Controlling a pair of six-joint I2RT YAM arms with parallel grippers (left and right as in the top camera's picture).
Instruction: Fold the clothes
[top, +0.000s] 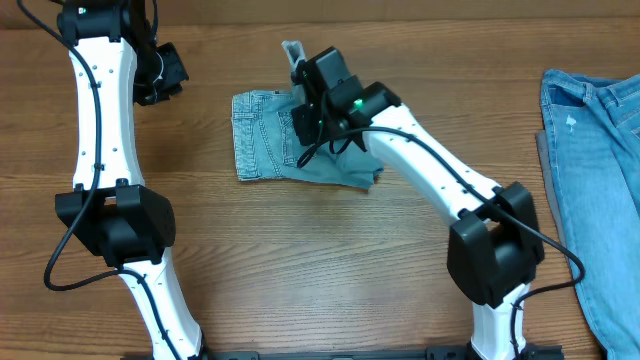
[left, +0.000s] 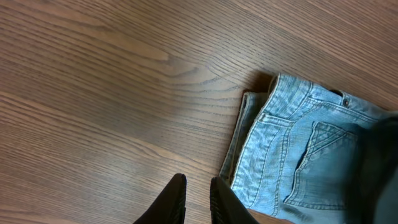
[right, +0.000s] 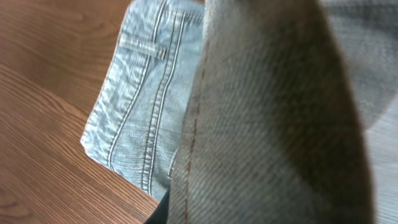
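shorts (top: 262, 140) are laid crosswise under the right gripper (top: 308, 115), clamped on a flap; left gripper (left: 198, 186), barely parted, empty, is set leftward.

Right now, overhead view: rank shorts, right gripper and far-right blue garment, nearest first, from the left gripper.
From the left gripper:
1. denim shorts, centre, their left edge closest.
2. right gripper, over the shorts, further right.
3. blue garment, far right edge of view.

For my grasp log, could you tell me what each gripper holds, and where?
Right gripper pinches the denim shorts by a lifted flap; left gripper holds nothing.
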